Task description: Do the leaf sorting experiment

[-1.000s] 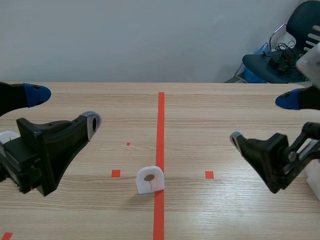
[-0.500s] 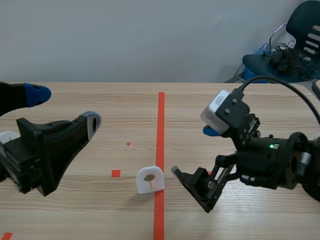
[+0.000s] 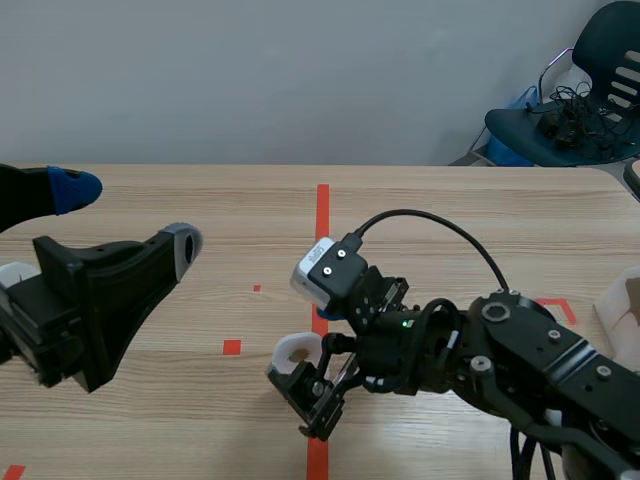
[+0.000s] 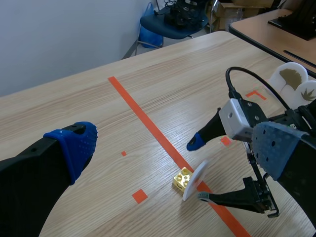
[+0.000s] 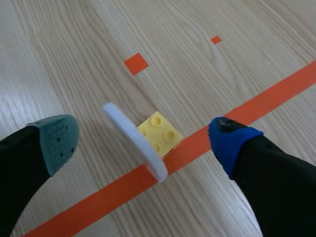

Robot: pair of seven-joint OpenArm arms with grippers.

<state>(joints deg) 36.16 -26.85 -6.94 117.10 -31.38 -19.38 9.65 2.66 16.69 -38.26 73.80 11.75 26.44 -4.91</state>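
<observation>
The scene camera sits low between the arms and faces across the table toward the far wall. The left wrist camera looks forward and down from well back, past the spread left gripper, and takes in the right gripper, the white disc and the yellow brick. The right wrist camera looks steeply down from close above that same disc and brick, which lie between its fingers.

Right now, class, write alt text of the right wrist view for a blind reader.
A white plastic disc stands on edge against a yellow studded brick between the open jaws of the right gripper, at an orange-red tape line on a wooden table.
</observation>
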